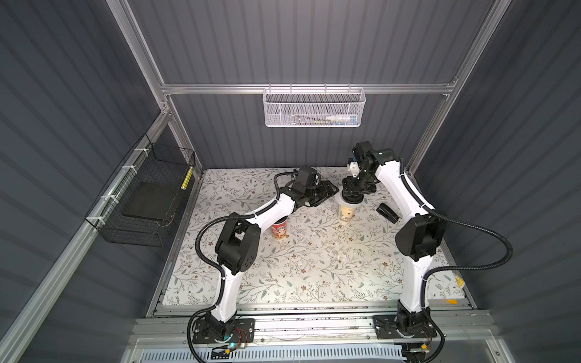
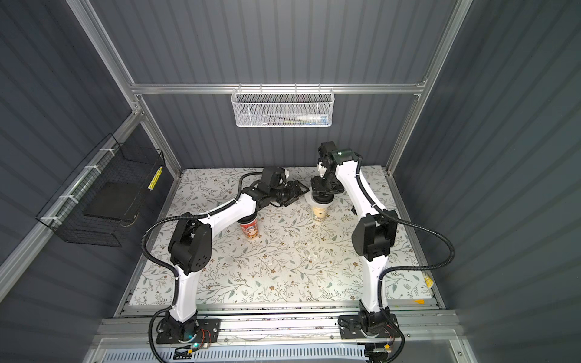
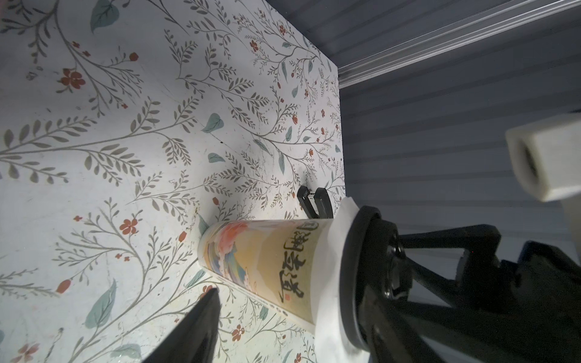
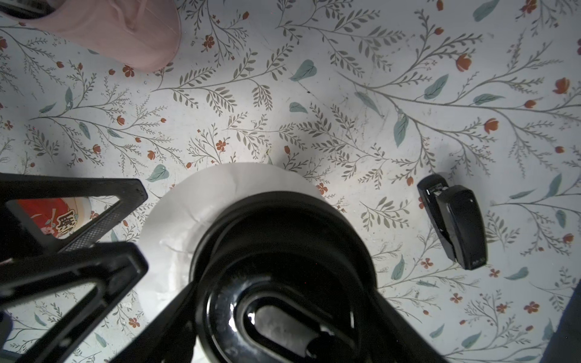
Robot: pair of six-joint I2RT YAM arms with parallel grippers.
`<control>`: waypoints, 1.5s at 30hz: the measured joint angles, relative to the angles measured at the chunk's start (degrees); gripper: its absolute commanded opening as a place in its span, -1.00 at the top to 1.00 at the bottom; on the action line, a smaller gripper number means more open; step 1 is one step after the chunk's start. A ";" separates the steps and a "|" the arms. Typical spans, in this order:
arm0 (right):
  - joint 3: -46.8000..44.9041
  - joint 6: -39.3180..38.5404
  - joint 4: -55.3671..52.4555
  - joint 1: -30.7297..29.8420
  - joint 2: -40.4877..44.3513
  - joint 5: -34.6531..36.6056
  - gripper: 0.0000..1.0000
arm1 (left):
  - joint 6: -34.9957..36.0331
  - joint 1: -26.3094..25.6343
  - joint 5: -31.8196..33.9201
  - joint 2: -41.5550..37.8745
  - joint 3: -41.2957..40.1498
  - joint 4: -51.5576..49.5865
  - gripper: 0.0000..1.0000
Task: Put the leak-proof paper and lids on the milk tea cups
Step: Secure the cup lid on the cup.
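— Your right fingers (image 3: 424, 317) pinch a black lid (image 4: 283, 226) sitting on the leak-proof paper (image 4: 195, 201), which drapes over the cream cup (image 3: 267, 261). Your left fingers (image 4: 94, 221) are spread and empty, just beside it.
— And pressing it home?
— Push squarely so the paper lies centred. The red cup (image 1: 279, 228) waits on the desk (image 1: 314, 267).

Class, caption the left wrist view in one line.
Black lid over white leak-proof paper atop the cream-yellow cup.
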State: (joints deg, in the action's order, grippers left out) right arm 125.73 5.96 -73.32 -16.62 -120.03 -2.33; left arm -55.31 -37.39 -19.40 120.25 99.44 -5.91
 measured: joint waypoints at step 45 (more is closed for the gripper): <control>1.88 -0.26 -1.44 -2.19 -0.46 1.86 -0.51 | -0.07 0.00 -0.20 0.00 -0.02 0.50 -0.41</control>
State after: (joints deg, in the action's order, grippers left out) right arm 127.61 5.69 -74.76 -18.81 -120.49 -0.47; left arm -55.37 -37.39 -19.59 120.25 99.42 -5.41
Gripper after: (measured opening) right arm 0.753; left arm 0.708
